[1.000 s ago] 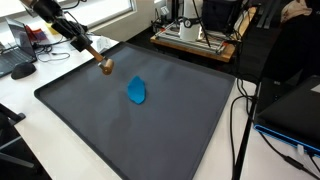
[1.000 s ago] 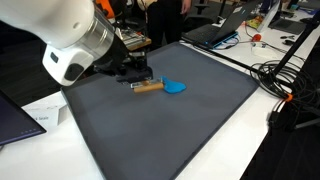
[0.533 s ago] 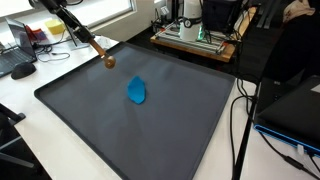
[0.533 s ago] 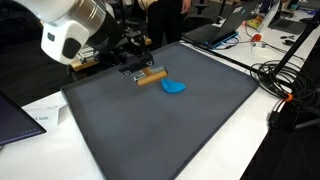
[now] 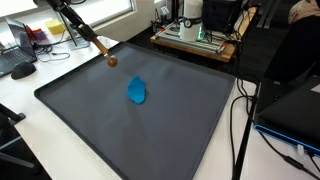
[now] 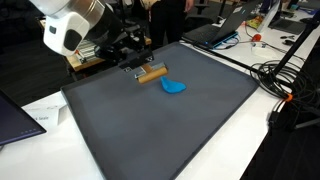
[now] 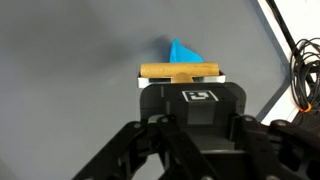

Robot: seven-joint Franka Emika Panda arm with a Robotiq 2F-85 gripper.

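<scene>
while fingers [image 7: 141, 84] grip it, wooden stick [image 7: 181, 71] horizontal, crosswise

The mat [image 5: 180, 140] lies on the table [image 5: 22, 95]. The piece [image 5: 137, 91] lies near mat centre. The dowel [image 5: 101, 49], in the gripper [image 6: 140, 70], hangs above the mat near the piece.

A white desk [image 5: 20, 85] carries a dark grey mat [image 5: 150, 130], and daylight comes through a window [image 5: 108, 8] behind it. Black cables [image 6: 275, 78] trail along one side, and a wooden table [image 5: 195, 46] stands beyond.

Fingers [image 7: 141, 83] grip wooden stick [image 7: 180, 70]; blue object [image 7: 184, 52] beyond
</scene>
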